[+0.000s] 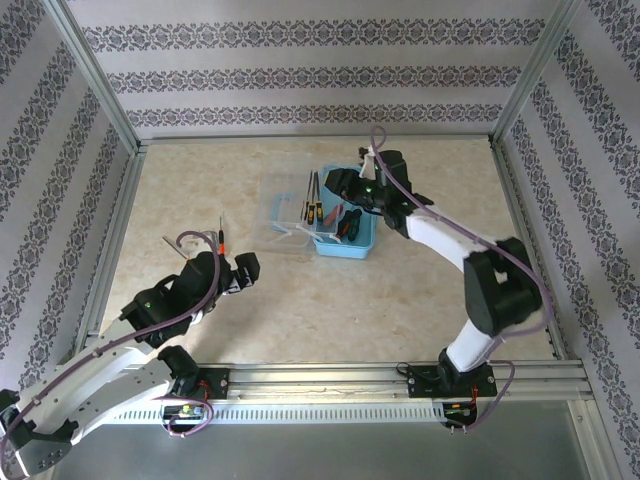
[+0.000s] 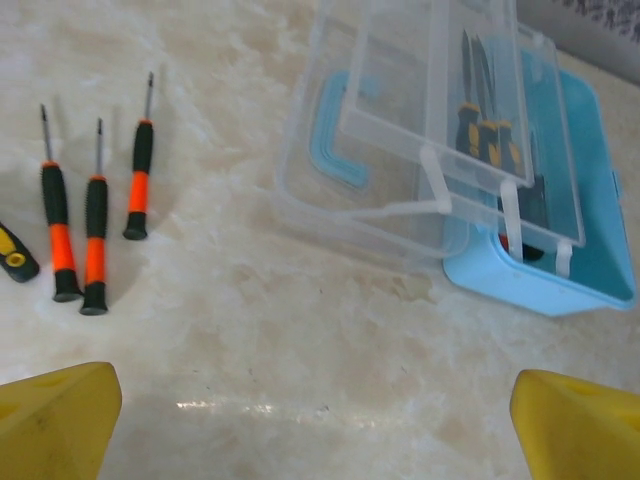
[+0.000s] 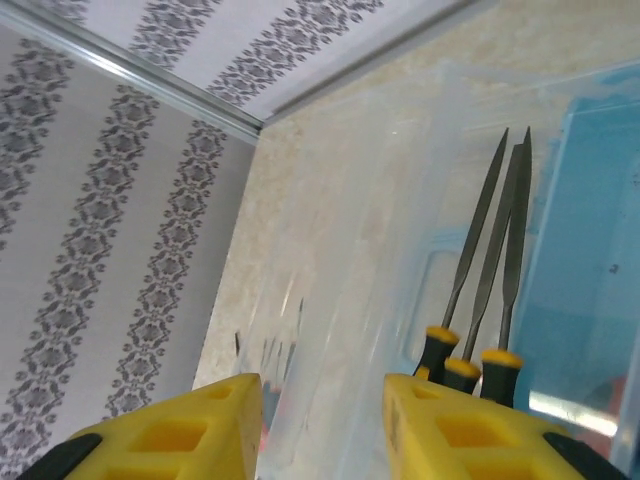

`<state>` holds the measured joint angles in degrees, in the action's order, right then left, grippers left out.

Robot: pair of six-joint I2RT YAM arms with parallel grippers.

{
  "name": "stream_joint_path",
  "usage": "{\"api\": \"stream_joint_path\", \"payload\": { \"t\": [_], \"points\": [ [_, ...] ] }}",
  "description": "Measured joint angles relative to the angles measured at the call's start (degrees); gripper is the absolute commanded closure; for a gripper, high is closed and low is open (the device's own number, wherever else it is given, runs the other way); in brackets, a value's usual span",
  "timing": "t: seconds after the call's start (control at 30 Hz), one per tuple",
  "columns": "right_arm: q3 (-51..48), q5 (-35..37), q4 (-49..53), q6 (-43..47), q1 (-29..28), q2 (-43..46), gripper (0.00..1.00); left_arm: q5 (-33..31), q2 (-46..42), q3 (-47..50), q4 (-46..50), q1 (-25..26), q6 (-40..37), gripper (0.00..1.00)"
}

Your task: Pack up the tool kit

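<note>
Left gripper (image 2: 320,420) is spread wide, right gripper (image 3: 322,400) part-open, both empty; the 3 files (image 3: 490,258) could be knocked askew if brushed.

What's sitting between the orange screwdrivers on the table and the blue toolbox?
In the left wrist view: past the orange screwdrivers comes bare tabletop, then the open clear lid lying against the blue toolbox.

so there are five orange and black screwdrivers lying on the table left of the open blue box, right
Not quite. There are three orange and black screwdrivers, not five, lying on the table left of the open blue box. The left wrist view shows them side by side.
</note>
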<state>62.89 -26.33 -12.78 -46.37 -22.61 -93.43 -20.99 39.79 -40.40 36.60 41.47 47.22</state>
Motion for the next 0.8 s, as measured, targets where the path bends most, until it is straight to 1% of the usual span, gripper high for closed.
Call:
{"api": "stream_joint_path", "payload": {
  "t": [0.13, 0.2, 0.37, 0.47, 0.53, 0.6, 0.7, 0.8],
  "points": [
    [-8.87, 2.97, -0.42, 2.16, 0.00, 9.49, 0.60, -0.46, 0.48, 0.22, 0.33, -2.10, 0.00, 0.00],
    [-13.44, 5.42, -0.42, 3.39, -0.02, 13.33, 0.58, -0.20, 1.60, 0.22, 0.33, -3.13, 0.00, 0.00],
    [-24.55, 14.05, -0.39, 6.36, -1.07, 22.75, 0.57, 1.40, 5.20, 0.22, 0.15, -5.27, 0.02, 0.05],
    [-29.38, 19.47, -0.96, 8.61, -3.50, 27.52, 0.57, 2.40, 7.23, 0.20, -0.11, -7.23, 0.31, 0.09],
    [-32.00, 23.19, -2.19, 10.08, -5.84, 29.86, 0.56, 3.45, 8.83, 0.17, -0.17, -9.53, 0.55, 0.13],
    [-34.58, 26.36, -4.33, 10.84, -7.65, 31.32, 0.56, 5.22, 10.88, 0.02, -0.20, -12.90, 0.61, 0.18],
    [-37.44, 29.83, -6.36, 11.02, -8.39, 31.74, 0.56, 7.74, 14.97, -1.22, -0.11, -18.23, 0.15, 0.23],
    [-38.23, 32.13, -7.06, 11.30, -8.39, 31.65, 0.56, 9.01, 19.54, -3.56, -0.11, -21.68, -0.79, 0.28]
  ]
}}
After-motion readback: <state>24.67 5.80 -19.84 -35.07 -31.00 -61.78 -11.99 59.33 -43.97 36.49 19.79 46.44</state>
